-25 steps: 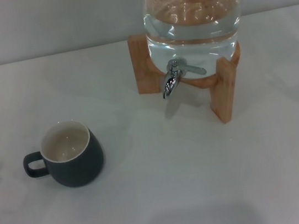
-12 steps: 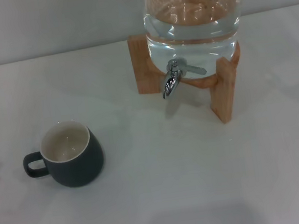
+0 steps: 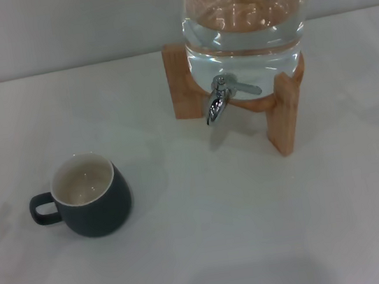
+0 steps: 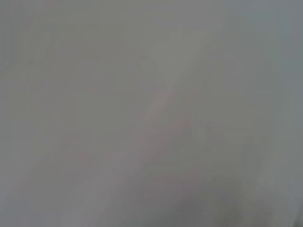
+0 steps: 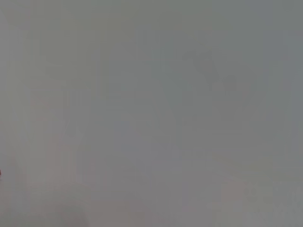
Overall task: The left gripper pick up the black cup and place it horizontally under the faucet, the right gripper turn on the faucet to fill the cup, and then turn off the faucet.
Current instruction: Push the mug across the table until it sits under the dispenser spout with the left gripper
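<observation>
On table [image 3: 258, 231], black cup [image 3: 91, 196] unmoved, faucet [image 3: 220, 99] unchanged

No part of the robot's body showed in any view; both wrist views held only blank grey.

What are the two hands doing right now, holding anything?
Left hand: not in any view, so it cannot be told.
Right hand: not in any view either.
The cup stands on the table.
</observation>
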Robot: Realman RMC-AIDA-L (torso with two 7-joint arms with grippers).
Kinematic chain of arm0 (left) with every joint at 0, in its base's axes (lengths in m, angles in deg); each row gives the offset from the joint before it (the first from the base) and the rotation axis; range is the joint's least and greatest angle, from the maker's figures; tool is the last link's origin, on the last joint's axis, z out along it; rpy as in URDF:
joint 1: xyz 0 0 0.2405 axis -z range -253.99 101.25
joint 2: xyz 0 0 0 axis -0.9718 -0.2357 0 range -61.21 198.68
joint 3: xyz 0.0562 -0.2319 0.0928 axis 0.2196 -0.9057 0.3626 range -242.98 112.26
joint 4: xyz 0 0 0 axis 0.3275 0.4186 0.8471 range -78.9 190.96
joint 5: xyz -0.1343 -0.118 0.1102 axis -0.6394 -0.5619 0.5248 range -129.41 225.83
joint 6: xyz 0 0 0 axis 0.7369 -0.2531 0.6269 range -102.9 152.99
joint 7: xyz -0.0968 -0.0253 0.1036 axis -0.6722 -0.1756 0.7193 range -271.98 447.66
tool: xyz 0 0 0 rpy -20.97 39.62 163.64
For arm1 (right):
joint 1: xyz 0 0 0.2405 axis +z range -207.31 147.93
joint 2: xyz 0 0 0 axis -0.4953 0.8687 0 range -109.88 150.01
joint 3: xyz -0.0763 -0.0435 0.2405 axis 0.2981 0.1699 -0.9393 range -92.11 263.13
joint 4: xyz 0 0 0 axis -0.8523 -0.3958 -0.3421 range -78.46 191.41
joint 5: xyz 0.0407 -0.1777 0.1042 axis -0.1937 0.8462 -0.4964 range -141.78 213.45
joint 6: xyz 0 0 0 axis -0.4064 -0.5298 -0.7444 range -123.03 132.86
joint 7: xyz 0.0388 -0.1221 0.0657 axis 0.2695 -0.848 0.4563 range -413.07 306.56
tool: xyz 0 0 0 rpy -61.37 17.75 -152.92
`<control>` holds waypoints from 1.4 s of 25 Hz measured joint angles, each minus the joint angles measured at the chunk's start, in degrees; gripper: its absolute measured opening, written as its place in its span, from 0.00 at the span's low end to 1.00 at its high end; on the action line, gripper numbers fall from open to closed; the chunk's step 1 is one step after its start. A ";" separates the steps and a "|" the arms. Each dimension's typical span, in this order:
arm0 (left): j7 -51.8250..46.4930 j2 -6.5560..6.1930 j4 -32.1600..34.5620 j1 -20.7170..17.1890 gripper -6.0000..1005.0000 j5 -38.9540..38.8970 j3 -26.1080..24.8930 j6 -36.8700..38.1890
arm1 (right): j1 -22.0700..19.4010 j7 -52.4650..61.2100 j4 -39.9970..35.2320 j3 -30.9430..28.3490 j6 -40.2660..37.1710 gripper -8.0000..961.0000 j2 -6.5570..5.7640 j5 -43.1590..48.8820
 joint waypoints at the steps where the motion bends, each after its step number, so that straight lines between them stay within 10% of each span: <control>1: 0.85 0.00 -0.75 0.09 0.87 0.17 0.15 0.82 | 0.03 -0.03 0.02 0.00 -0.02 0.88 0.02 0.00; 16: 12.78 0.21 -12.21 4.53 0.87 1.25 8.04 15.80 | 0.13 0.05 0.07 0.00 -0.05 0.88 0.01 0.00; 35: 32.76 0.36 -16.58 4.44 0.86 -5.16 7.53 9.95 | 0.86 -0.08 0.08 0.00 -1.70 0.88 -0.24 0.00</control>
